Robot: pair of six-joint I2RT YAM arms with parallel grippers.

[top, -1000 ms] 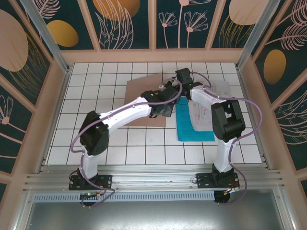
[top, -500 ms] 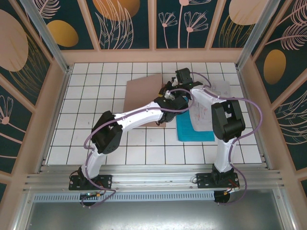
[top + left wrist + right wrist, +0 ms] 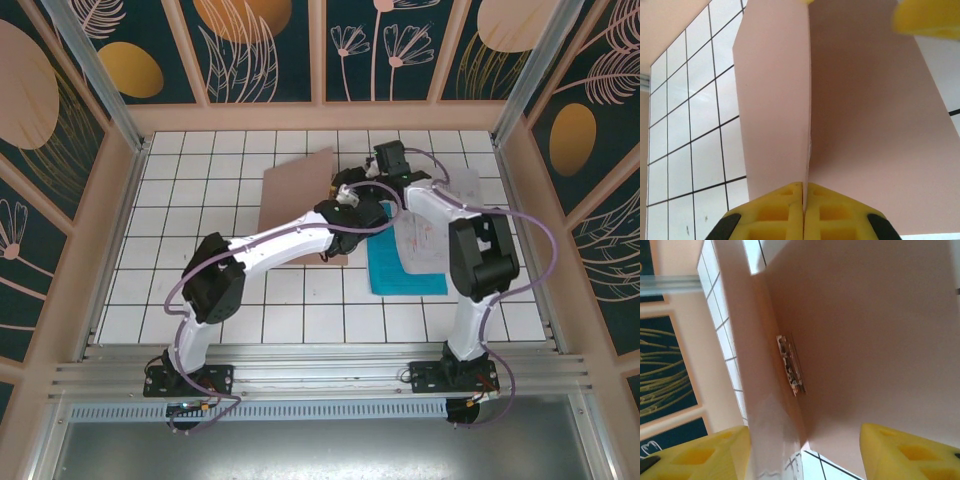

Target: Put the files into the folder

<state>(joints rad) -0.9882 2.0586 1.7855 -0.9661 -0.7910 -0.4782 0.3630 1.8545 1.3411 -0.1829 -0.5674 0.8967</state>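
The pinkish-brown folder lies left of centre with its cover raised. My left gripper is shut on that cover's free edge. In the left wrist view the yellow fingertips pinch the upright cover, and the bottom leaf lies to the right. My right gripper stands open close behind. Its fingers are spread, with the half-open folder and its metal clip ahead. The files, white printed sheets on a teal sheet, lie right of the folder.
Another white sheet lies at the back right by the wooden wall. White tiles spread left of the folder and in front of it. The right arm's elbow hangs over the files.
My left gripper has shut on the folder cover's edge. The right gripper has opened and let the cover go. The cover stands higher than before.
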